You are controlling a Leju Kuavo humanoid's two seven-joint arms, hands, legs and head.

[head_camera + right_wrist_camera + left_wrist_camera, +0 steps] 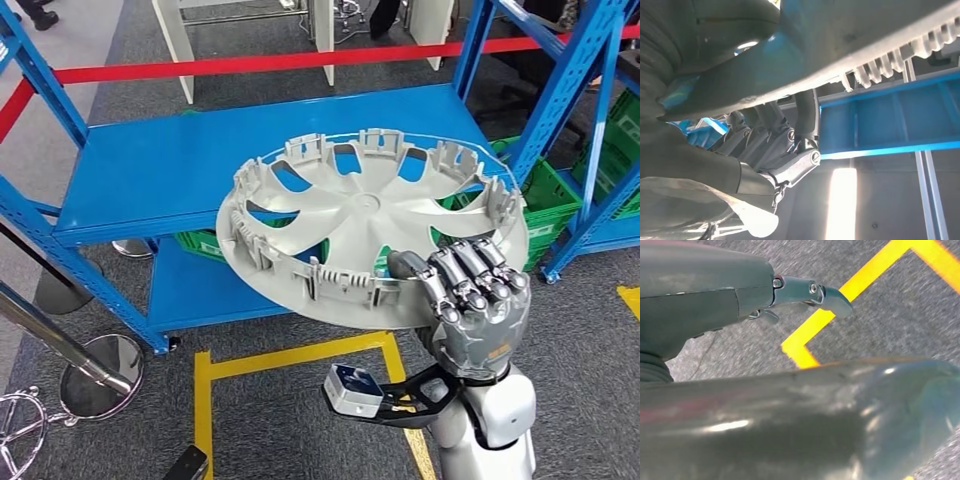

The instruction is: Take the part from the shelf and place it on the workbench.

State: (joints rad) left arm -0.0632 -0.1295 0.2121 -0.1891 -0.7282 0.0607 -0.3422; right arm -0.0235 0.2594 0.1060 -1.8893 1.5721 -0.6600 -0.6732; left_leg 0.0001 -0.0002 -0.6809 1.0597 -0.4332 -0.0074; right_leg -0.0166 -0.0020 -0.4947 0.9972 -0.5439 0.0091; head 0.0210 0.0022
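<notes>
The part is a large grey plastic wheel cover [362,225], held roughly flat in the air in front of the blue shelf [166,160]. My right hand [472,295] grips its near right rim, fingers curled over the top edge. In the right wrist view the wheel cover's underside [836,45] runs across the picture above my right hand's fingers [791,150]. My left hand [753,295] hangs over the grey floor with one finger stretched out and nothing in it.
The blue shelf's upper deck is bare; green crates [555,195] sit low at the right. A red barrier tape [249,62] runs behind the shelf. Yellow floor lines [302,355] mark the carpet below me. Chrome stanchion bases [102,375] stand at the left.
</notes>
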